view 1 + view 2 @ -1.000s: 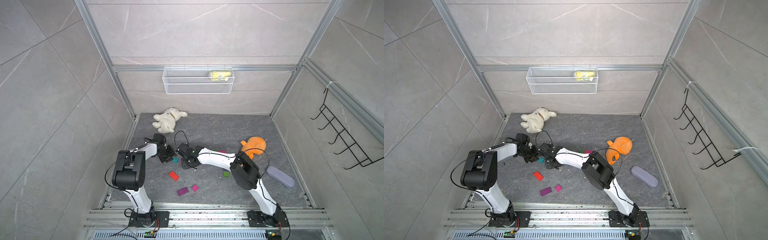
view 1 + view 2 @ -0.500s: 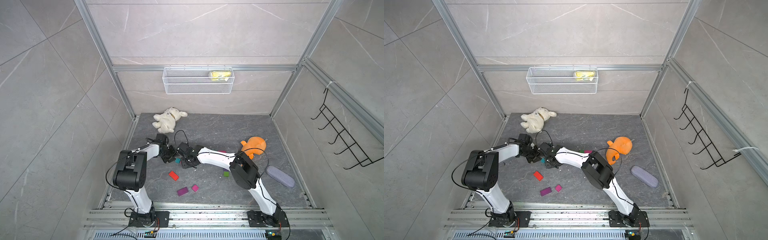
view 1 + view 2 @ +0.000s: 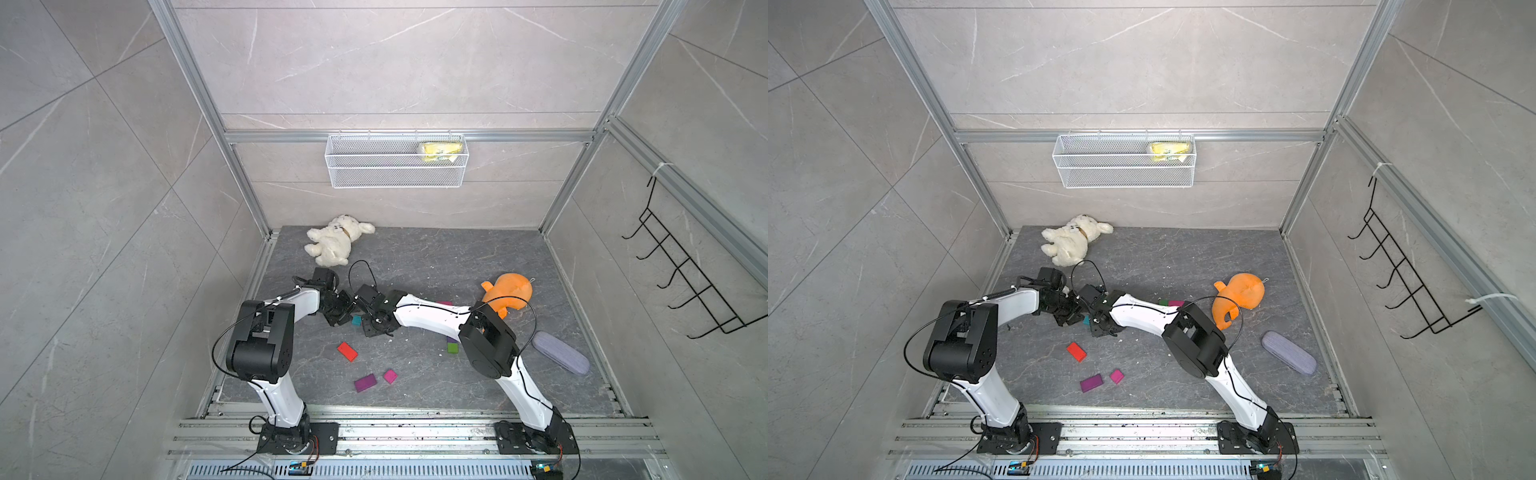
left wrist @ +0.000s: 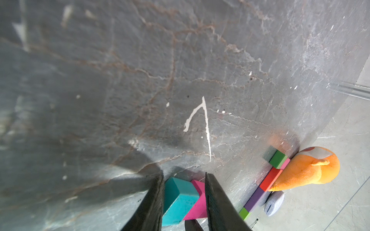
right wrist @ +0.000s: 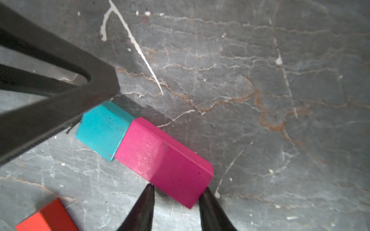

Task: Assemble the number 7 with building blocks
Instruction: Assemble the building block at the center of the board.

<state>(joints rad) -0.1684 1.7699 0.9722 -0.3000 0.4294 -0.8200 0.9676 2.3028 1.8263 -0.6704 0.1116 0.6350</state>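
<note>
Grey veined stone floor point(image 3: 415, 257) carries everything. Beside the orange plush point(image 4: 308, 170) lies a joined multicoloured block row point(image 4: 270, 179), probably one number 7 already built, though the right forearm hides most of it in both top views. Mid-floor a second figure is barely begun. The left gripper point(image 4: 183, 178) is clamped on the teal block point(image 5: 102, 130), which butts end to end against the magenta block point(image 5: 164, 160). The right gripper point(image 5: 177, 188) pinches that block's far end. The red block point(image 3: 347, 351), purple block point(image 3: 365, 382) and pink square point(image 3: 390, 376) lie loose nearby, unplaced.
</note>
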